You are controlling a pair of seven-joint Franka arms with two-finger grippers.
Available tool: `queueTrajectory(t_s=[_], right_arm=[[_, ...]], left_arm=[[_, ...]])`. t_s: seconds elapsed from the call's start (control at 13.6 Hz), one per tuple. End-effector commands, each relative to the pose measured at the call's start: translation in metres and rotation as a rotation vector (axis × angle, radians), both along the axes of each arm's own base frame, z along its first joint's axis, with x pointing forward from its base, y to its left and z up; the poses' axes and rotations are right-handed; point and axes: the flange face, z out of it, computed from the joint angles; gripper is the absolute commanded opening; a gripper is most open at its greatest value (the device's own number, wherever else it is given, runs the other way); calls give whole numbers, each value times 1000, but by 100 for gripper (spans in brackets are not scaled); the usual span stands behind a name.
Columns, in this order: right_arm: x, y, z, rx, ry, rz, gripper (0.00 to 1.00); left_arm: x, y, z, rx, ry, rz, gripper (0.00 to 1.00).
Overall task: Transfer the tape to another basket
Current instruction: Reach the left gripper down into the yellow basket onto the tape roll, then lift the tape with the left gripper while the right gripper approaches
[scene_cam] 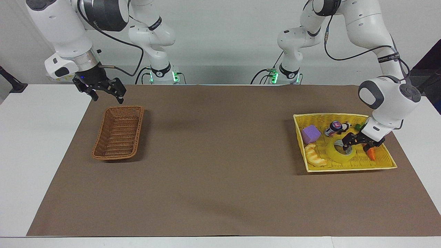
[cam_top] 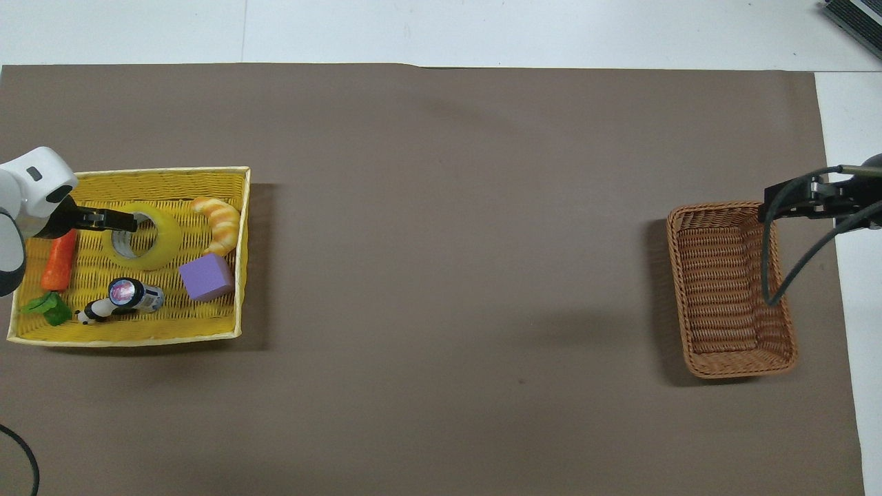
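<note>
The tape (scene_cam: 333,152) (cam_top: 157,242), a yellow translucent roll, lies flat in the yellow tray (scene_cam: 344,168) (cam_top: 138,172) at the left arm's end of the table. My left gripper (scene_cam: 356,146) (cam_top: 127,222) is down at the roll and open. One finger is at the roll's hole, the other outside its wall toward the carrot (cam_top: 58,258). I cannot tell whether it touches the tape. The brown wicker basket (scene_cam: 103,134) (cam_top: 730,289) stands empty at the right arm's end. My right gripper (scene_cam: 107,98) (cam_top: 778,203) hangs open above the basket's end farthest from the robots and waits.
Sharing the tray with the tape are a purple block (scene_cam: 310,133) (cam_top: 207,277), a croissant (scene_cam: 315,156) (cam_top: 220,220) and a small can (scene_cam: 333,128) (cam_top: 131,295). A brown mat (scene_cam: 220,155) covers the table between tray and basket.
</note>
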Motion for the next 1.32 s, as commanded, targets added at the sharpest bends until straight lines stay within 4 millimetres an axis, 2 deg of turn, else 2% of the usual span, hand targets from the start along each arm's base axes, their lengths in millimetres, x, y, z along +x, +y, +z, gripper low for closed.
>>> queueTrajectory(t_s=[0.0, 0.15, 0.22, 0.29, 0.37, 0.51, 0.66, 0.73, 1.03, 1.17, 1.25], right_arm=[[-10, -1, 0, -1, -15, -9, 100], [-12, 0, -2, -1, -9, -9, 100], [-12, 3, -8, 0, 2, -6, 100], [-12, 4, -10, 0, 7, -3, 100], [-12, 3, -13, 0, 13, -3, 100], [-13, 6, -24, 0, 33, -11, 100], [-13, 8, -38, 0, 36, -15, 100], [-13, 9, -45, 2, 33, -8, 100], [-8, 21, -86, 150, -9, -40, 100], [-7, 32, -107, 229, -24, -37, 100], [-8, 35, -119, 288, -31, -11, 100]], left_arm=[[-7, -1, -9, -19, 13, -4, 97], [-13, 1, -24, -22, 36, -15, 83], [-13, 4, -32, -21, 43, -47, 66], [-13, 8, -30, -22, 47, -52, 37], [-13, 8, -30, -21, 45, -55, 0], [-10, 3, -25, -18, 34, -71, 0], [-9, -6, 6, -11, -9, -85, 0], [-9, -20, 22, -10, -26, -101, 0], [-12, -102, 73, -26, -29, -141, 0], [-20, -154, 93, -41, -20, -99, 0], [-25, -182, 96, -48, -5, -79, 0]])
